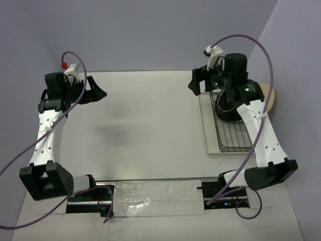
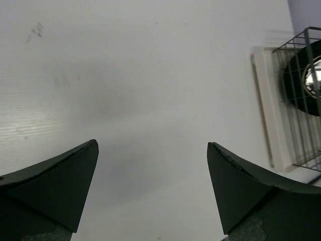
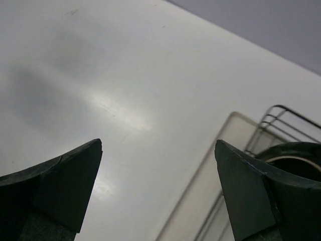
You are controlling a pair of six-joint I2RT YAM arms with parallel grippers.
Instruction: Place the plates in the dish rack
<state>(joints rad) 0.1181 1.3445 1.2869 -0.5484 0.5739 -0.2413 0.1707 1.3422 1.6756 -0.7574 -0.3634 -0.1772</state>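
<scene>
White table (image 1: 150, 125) (faint scuffs); lilac walls (image 1: 150, 35); crinkled plastic sheet (image 1: 160, 198) at near edge.

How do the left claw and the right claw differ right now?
The left gripper hangs over bare table at the far left; the right gripper sits by the far end of the dish rack. The left gripper's fitting carries a red cap; the right gripper's fitting is white with a black end. Both have their fingers wide open and hold nothing.

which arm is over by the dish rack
The right arm: its open fingers hang at the far corner of the dish rack; the left arm is across the table.
</scene>
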